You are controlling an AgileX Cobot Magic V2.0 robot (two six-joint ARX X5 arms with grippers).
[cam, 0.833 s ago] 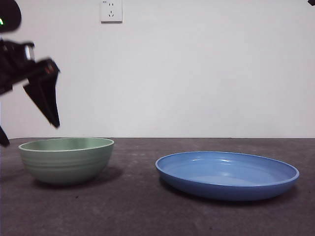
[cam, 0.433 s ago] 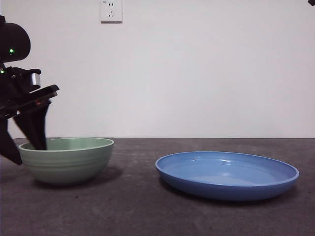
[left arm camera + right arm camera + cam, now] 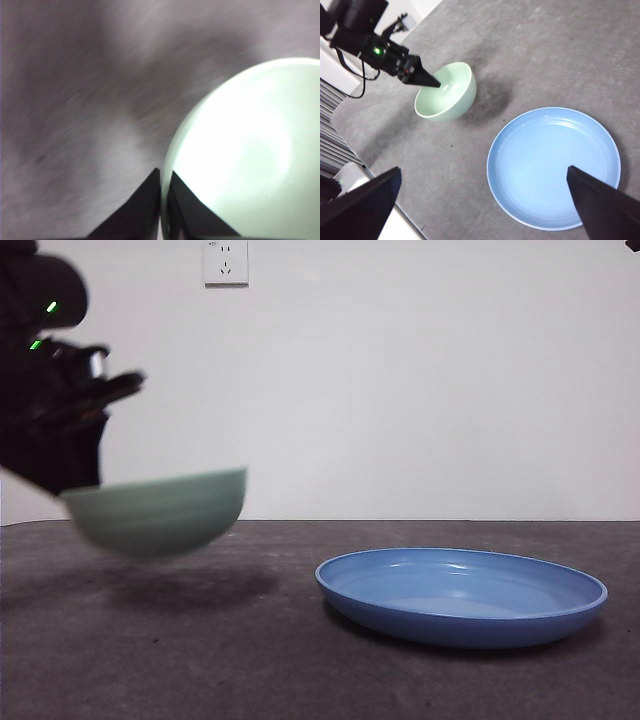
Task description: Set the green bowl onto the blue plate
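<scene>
**Bowl's in the air on a rim pinch, plate waiting off to the side**

Starting at the left of the front view: the left gripper (image 3: 75,455) has the green bowl (image 3: 158,512) by its rim and it's clear of the desk (image 3: 300,660), shadow sitting underneath it. The bowl is tipped a bit, the side away from the grip riding higher. In the left wrist view the two jaws are pressed nearly together on the bowl's wall, one inside and one outside, so it's clamped on the rim edge only. That frame is pretty smeared, so I can't say how deep the bite goes.

What worries me: it's a one-sided pinch on a smooth, curved wall. The bowl hangs off to one side of the jaws, so its weight wants to rotate it in the grip. A quick swing could make it pivot or slip out, I reckon. If it lands tilted, the low edge could clip the plate's raised rim and shove it, or the bowl could settle crooked.

Moving right, the blue plate (image 3: 462,595) sits flat on the desk, well apart from the bowl, nothing in it. The wall socket (image 3: 226,261) is up on the back wall.

The right gripper (image 3: 485,200) hangs high over the plate with its jaws spread wide, holding nothing, just waiting.
</scene>
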